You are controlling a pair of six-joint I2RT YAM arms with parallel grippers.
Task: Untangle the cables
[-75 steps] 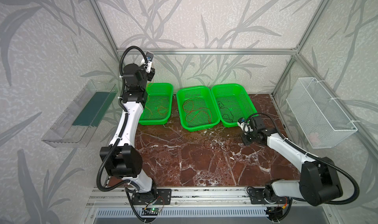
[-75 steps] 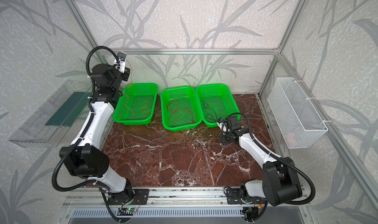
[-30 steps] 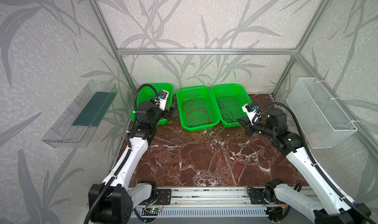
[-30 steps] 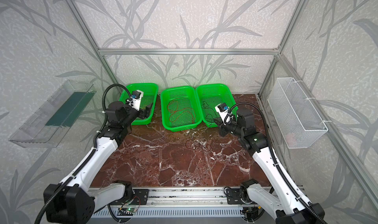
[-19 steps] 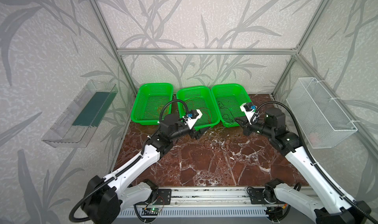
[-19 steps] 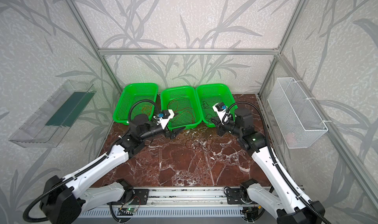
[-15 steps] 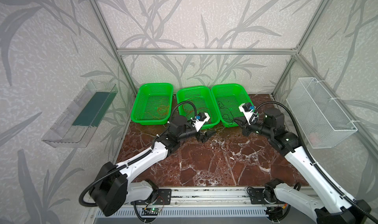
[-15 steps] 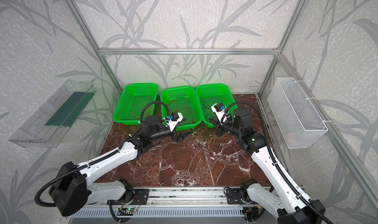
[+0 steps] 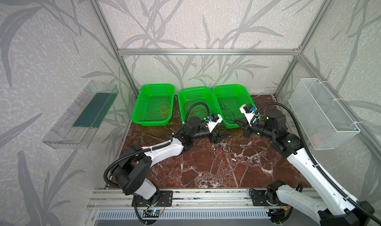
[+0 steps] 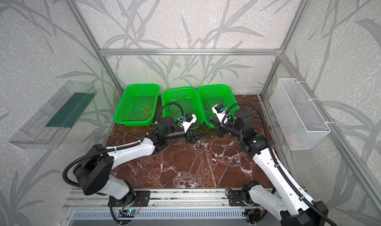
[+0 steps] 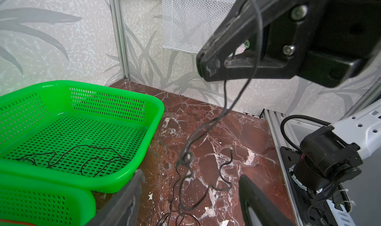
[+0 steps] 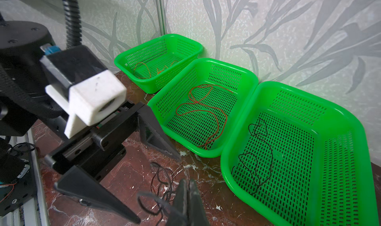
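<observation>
Cables (image 9: 221,146), thin flexible wires in orange, red and black, look mostly sorted. Along the back of the red-brown marble table (image 9: 206,169), the left green perforated plastic basket (image 9: 142,103) holds orange strands (image 9: 164,110). The middle green basket (image 9: 181,103) holds red loops (image 12: 203,111). Just in front of it the left tool (image 9: 221,137) hangs with its jaws spread and empty, low over a small tangle of black wire (image 10: 203,145) lying on the table. Further right, the right tool (image 11: 207,66) is clenched on one thin black strand (image 11: 224,103), which runs down from it into that tangle. Behind it, the right green basket (image 9: 249,99) holds loose black wires (image 12: 257,152). By this, only the last knot is left: the black strands need pulling free of each other, and all belong in the right basket.
</observation>
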